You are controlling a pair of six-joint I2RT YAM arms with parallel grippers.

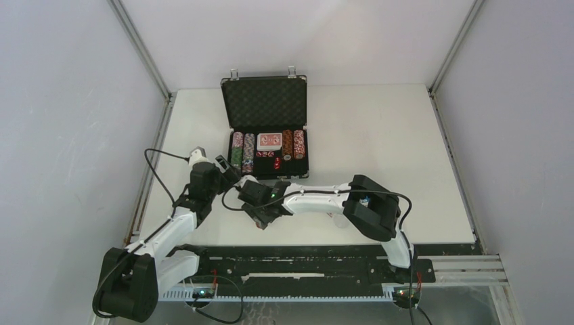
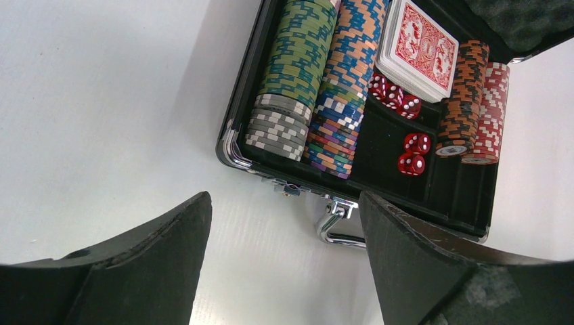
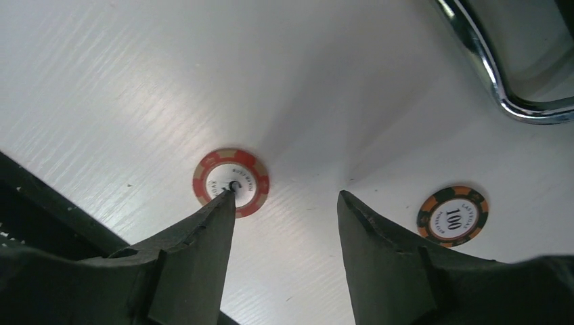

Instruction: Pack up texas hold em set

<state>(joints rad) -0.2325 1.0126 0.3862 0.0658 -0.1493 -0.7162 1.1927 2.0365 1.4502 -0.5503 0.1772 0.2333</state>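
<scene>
The black case [image 1: 264,101] sits open toward twelve o'clock on the surface [image 1: 379,135], chip rows [image 2: 298,74], red deck [image 2: 420,47] and dice [image 2: 413,152] inside, with a red chip [image 3: 227,166] and an orange chip [image 3: 453,216] loose at its six o'clock beneath the right tool [image 3: 285,196], spread and empty, the left tool [image 2: 284,203] likewise spread at seven o'clock.

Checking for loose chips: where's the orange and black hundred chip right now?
In the right wrist view the orange and black chip lies flat on the table, just right of the right gripper and below the case handle.
</scene>
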